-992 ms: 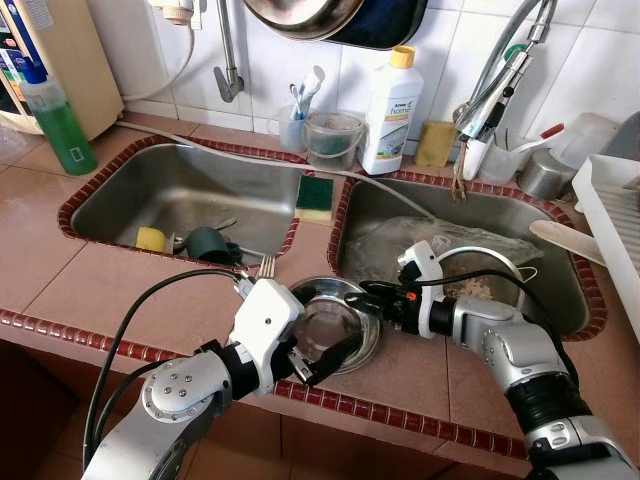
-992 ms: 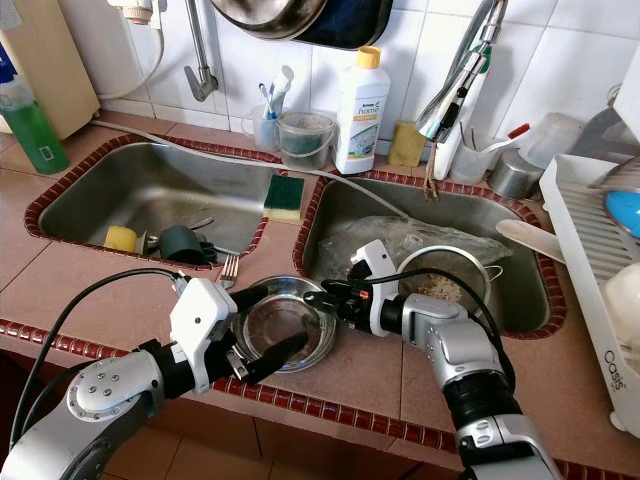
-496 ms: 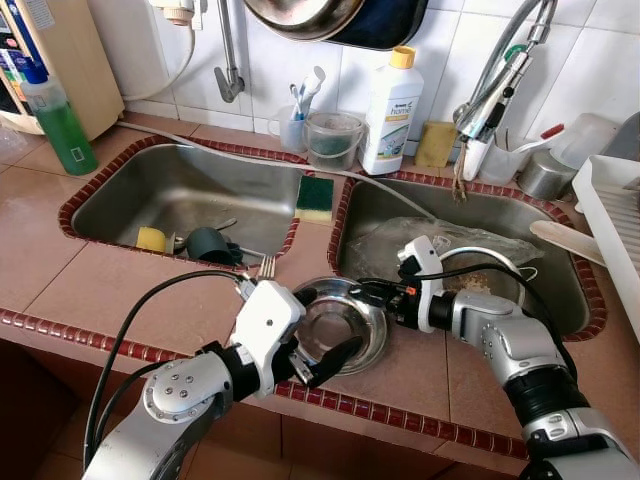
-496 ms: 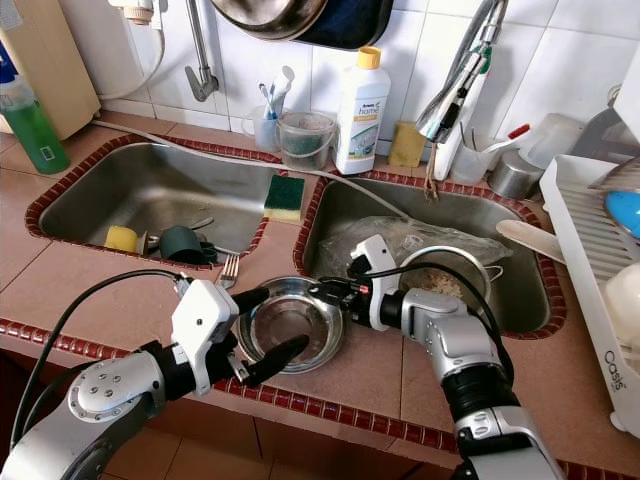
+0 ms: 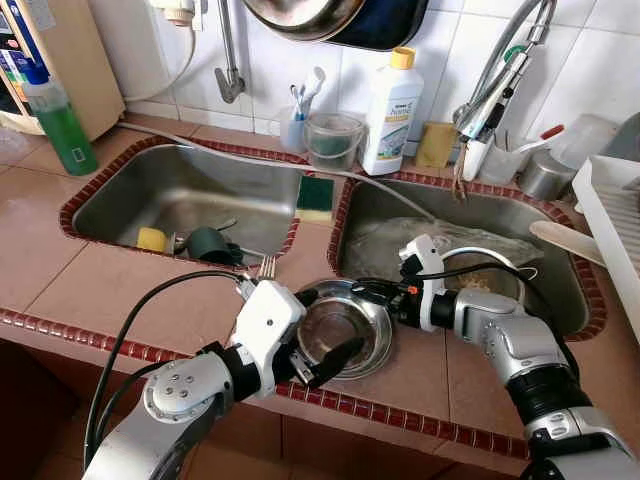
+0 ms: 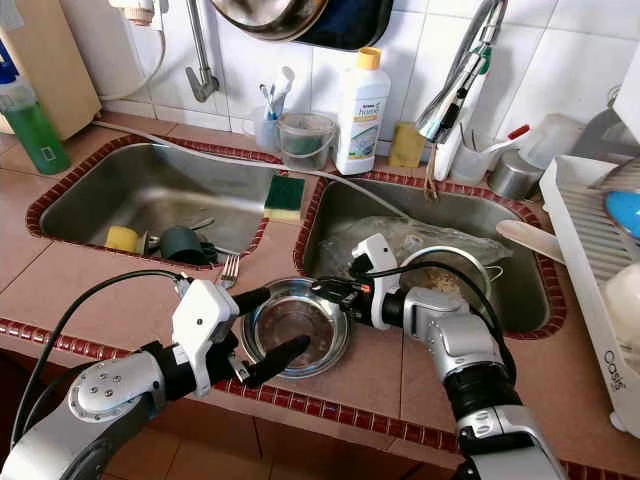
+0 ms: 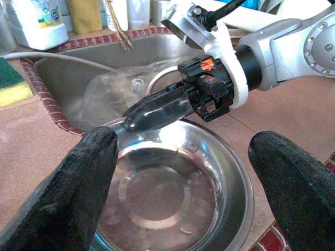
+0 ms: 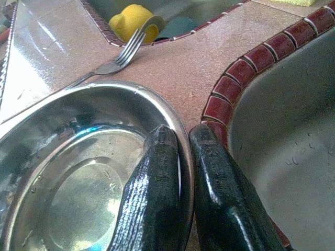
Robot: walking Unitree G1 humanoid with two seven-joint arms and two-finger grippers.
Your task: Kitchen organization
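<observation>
Right claw (image 5: 362, 292) on steel bowl (image 5: 343, 327) rim

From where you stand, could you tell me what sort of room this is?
It looks like a home kitchen, at the washing-up counter. A double steel sink is set in a tiled top, a dish soap bottle stands against the tiled wall, and a dish rack sits on the right.

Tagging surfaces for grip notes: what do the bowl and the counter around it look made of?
The bowl looks like polished stainless steel: silvery, mirror-like, reflecting the right end effector shut on its rim. The counter seems to be speckled pinkish-brown ceramic or stone tile, slightly glossy, with dark red glazed edging.
</observation>
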